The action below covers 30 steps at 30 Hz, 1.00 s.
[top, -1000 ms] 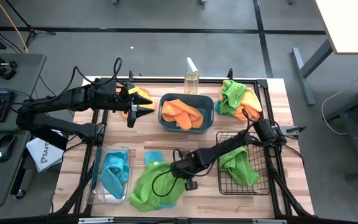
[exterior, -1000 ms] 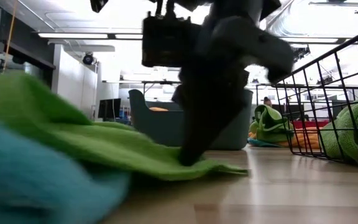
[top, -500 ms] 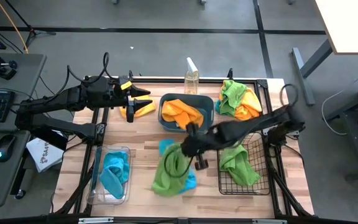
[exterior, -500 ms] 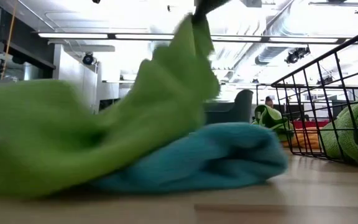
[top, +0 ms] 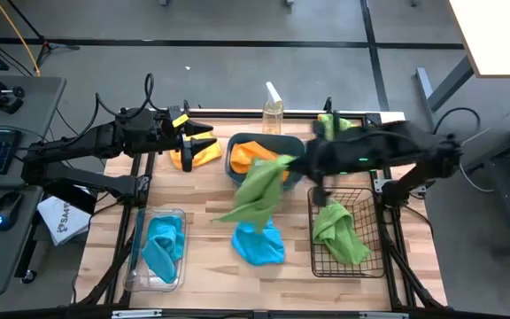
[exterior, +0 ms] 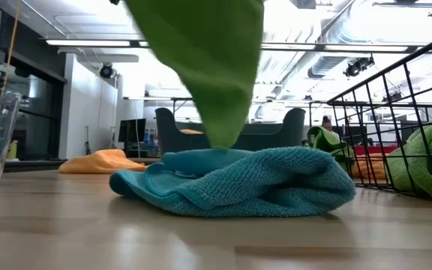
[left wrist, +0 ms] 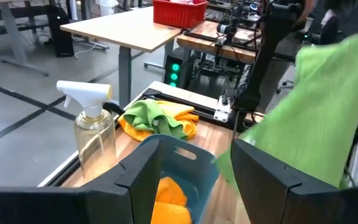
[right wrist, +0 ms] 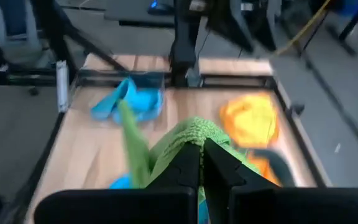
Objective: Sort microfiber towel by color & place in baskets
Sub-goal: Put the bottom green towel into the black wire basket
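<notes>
One limp, nubby green towel hangs from the right gripper.

Lime green towel aloft over teal tub

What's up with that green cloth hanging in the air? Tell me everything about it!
The green towel is soft, fuzzy, bright lime cloth. The right claw pinches one end of it shut, so it hangs in the air, stretched and drooping in long folds. It hangs near the teal tub, above the blue towel lying on the table; in the low view its bottom tip looks to reach that towel.
</notes>
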### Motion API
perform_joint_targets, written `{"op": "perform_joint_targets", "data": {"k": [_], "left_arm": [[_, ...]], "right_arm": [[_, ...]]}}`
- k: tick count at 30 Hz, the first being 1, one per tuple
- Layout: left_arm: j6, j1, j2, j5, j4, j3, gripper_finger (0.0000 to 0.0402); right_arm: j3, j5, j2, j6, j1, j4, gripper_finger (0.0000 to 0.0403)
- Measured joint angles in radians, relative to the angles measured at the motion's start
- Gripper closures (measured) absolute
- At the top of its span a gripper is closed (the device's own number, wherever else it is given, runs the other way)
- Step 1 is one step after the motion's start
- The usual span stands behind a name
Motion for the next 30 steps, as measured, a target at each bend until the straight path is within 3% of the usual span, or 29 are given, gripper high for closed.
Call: {"op": "perform_joint_targets", "data": {"k": [7, 13, 16, 21, 30], "left_arm": [[0.061, 0.0, 0.001, -0.064, 0.023, 0.0, 0.022], [0.095, 0.0, 0.001, -0.09, 0.113, 0.0, 0.022], [0.095, 0.0, 0.001, -0.091, 0.15, 0.0, 0.022], [0.08, 0.001, 0.001, -0.091, 0.164, 0.0, 0.022], [0.051, 0.001, 0.001, -0.091, 0.176, 0.0, 0.022]], "right_arm": [[0.122, 0.094, -0.118, 0.342, 0.122, -0.41, 0.0403], [0.186, 0.203, -0.24, 0.547, 0.234, -0.458, 0.0403], [0.204, 0.209, -0.286, 0.601, 0.256, -0.462, 0.0403], [0.201, 0.178, -0.328, 0.654, 0.257, -0.487, 0.0403], [0.123, -0.027, -0.312, 0.73, 0.257, -0.485, 0.0403]]}}
